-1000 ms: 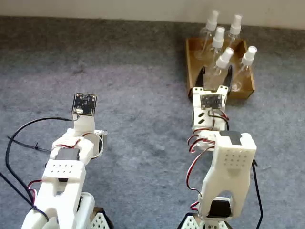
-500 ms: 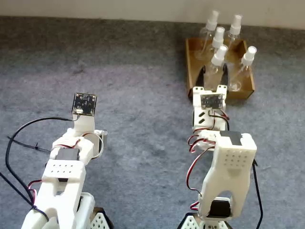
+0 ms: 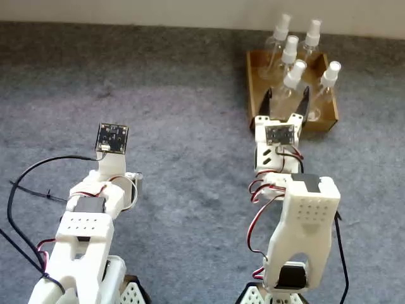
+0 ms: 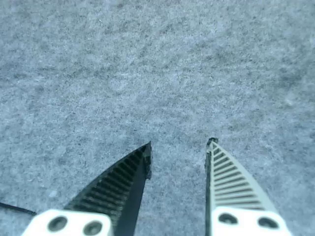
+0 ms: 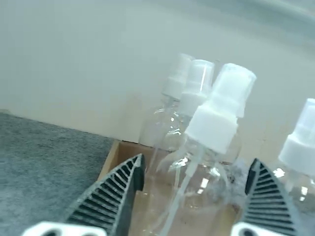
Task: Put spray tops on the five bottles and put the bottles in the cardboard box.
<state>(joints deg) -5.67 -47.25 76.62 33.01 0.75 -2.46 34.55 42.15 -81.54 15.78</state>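
Observation:
Several clear bottles with white spray tops stand in the cardboard box (image 3: 250, 76) at the back right. My right gripper (image 3: 288, 101) is open at the box's near end, one finger on each side of the nearest bottle (image 3: 295, 75). In the right wrist view that bottle (image 5: 216, 118) stands between the spread fingers (image 5: 123, 187), with other bottles (image 5: 194, 83) behind it. Over bare grey carpet, my left gripper (image 4: 179, 145) is open and holds nothing. The left arm (image 3: 112, 142) stands at the near left, far from the box.
Grey carpet (image 3: 177, 114) covers the table between the arms and to the left of the box. A pale wall (image 3: 190, 9) runs along the back edge, just behind the box. Black and red cables (image 3: 31, 177) trail beside both arms.
My right gripper narrowed a little around the nearest bottle half a second ago and has now widened again. The bottle's spray top shifted slightly left. The left arm has not moved.

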